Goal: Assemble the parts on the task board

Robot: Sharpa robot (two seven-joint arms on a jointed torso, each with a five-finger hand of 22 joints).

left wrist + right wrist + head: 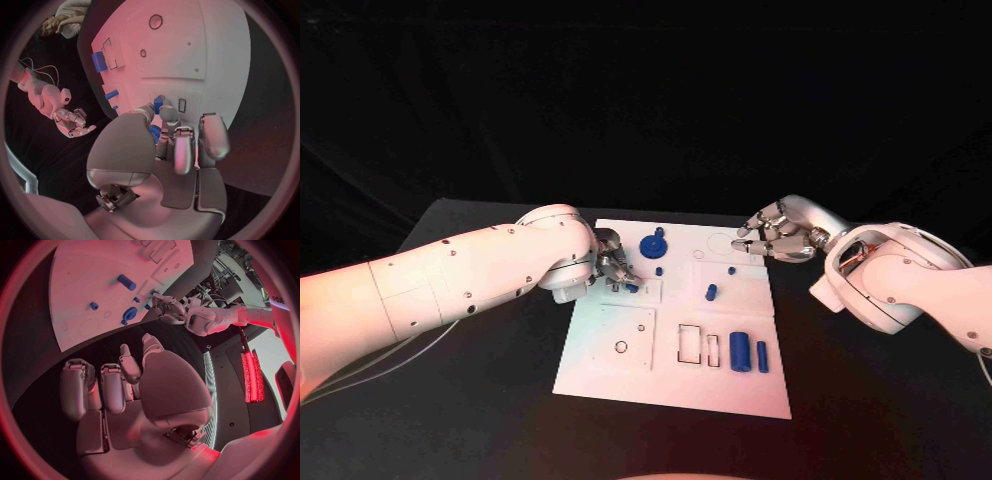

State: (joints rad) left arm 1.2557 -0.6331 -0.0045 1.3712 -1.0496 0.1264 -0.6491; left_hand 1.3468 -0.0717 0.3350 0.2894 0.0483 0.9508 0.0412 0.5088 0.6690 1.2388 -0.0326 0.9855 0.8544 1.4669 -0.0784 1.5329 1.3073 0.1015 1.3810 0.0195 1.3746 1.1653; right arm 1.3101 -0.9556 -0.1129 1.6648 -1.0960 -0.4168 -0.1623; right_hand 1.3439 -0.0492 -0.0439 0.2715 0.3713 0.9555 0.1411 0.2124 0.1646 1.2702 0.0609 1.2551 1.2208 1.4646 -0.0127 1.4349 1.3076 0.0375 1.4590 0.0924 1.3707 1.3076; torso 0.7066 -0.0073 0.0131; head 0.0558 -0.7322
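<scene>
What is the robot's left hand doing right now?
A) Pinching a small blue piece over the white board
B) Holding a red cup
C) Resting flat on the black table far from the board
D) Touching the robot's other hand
A: in the left wrist view the left hand's fingers close on a small blue piece at the edge of the white board; the head view shows that hand at the board too.

No text, label or number can be read on the board

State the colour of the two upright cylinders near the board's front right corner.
Blue: the two cylinders stand out against the white task board, clearest in the head view.
</scene>
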